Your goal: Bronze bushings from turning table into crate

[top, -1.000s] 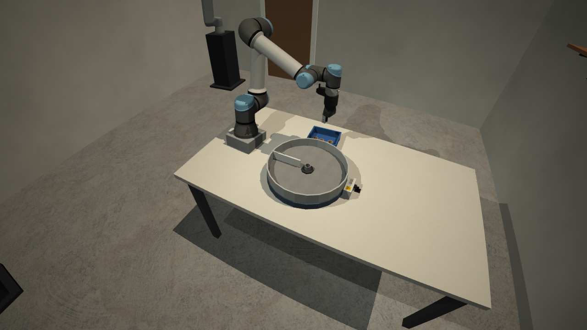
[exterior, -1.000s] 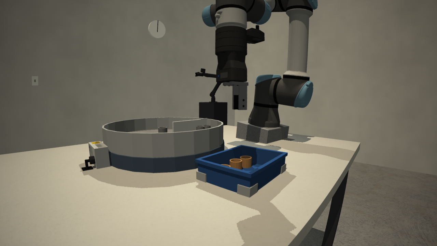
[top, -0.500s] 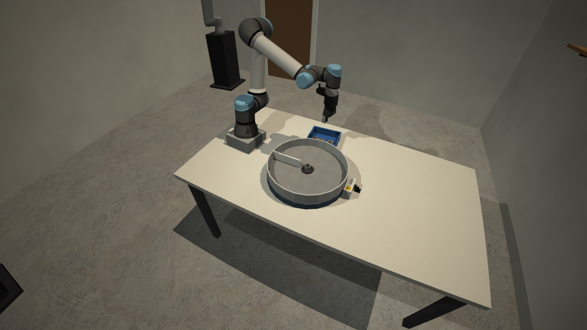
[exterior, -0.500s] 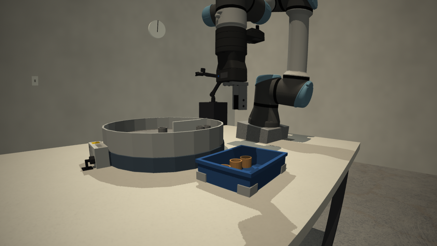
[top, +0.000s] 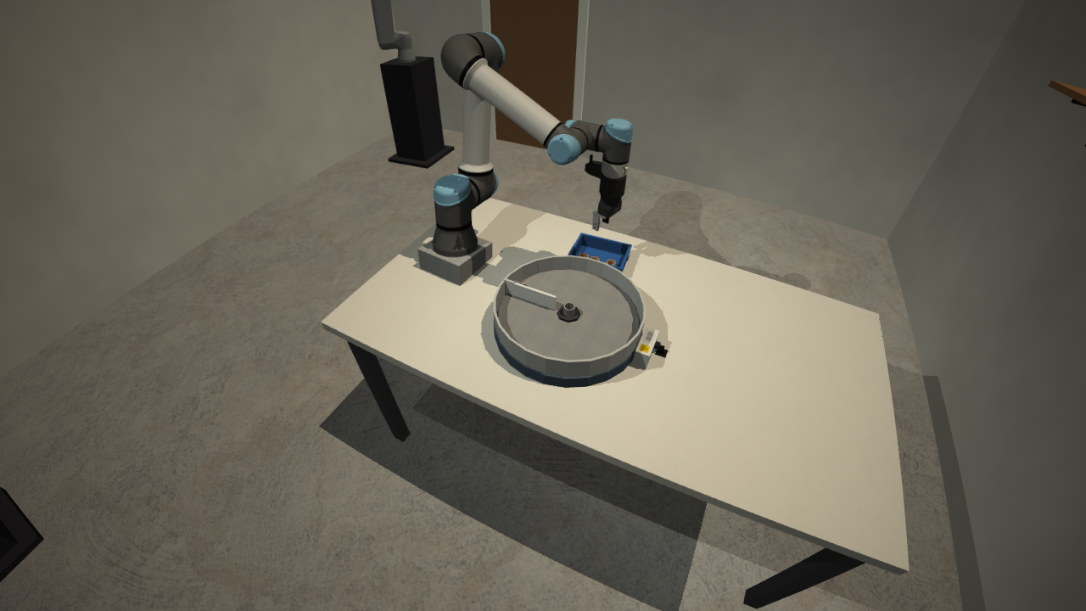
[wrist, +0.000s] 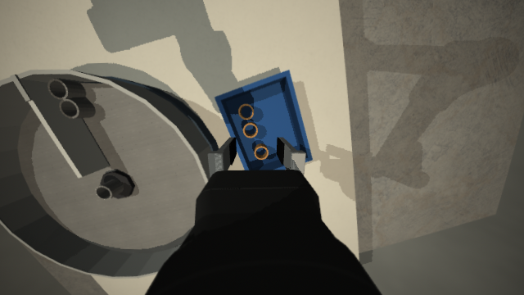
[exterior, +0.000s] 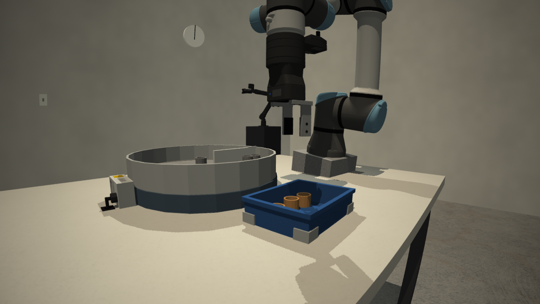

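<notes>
Nearest the wrist camera, the tool, spread wide, hangs above the blue crate; no writing is legible.

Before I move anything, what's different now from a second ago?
The gripper has opened: its fingers now stand apart, with nothing between them. The arm hangs where it was. The three bronze bushings in the blue crate and the turning table look unmoved.
</notes>
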`<state>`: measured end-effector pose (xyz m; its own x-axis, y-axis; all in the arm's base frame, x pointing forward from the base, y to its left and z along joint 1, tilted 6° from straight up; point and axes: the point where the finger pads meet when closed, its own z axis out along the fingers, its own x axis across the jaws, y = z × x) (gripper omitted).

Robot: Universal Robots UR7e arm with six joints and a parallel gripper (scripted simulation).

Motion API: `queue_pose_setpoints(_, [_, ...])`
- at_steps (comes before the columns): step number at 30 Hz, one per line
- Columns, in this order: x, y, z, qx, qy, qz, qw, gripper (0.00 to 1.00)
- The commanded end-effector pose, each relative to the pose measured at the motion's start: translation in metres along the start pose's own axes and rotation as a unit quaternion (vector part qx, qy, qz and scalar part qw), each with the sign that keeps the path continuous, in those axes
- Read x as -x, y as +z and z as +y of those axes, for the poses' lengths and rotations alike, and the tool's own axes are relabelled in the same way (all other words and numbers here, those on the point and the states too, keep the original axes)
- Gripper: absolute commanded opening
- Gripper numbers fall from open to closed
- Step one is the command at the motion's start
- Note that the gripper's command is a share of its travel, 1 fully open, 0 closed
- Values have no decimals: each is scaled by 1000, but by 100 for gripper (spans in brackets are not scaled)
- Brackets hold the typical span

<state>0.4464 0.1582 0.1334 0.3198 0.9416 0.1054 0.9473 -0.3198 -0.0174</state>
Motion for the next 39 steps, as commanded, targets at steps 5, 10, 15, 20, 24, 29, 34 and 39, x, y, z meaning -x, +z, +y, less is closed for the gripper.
queue_pose_setpoints(5, [0,-1,0,1,0,0,1000,100])
queue_pose_setpoints(10, [0,-1,0,1,0,0,1000,100])
queue_pose_setpoints(15, [0,-1,0,1,0,0,1000,100])
queue_pose_setpoints(20, [0,-1,0,1,0,0,1000,100])
queue_pose_setpoints(24, [-1,-3,1,1,-13,0,1000,100])
queue_pose_setpoints(29, [-2,-15,2,0,-65,0,998,100])
queue_pose_setpoints(34, [-2,-15,2,0,-65,0,998,100])
queue_pose_setpoints(39, [-2,-15,2,0,-65,0,998,100])
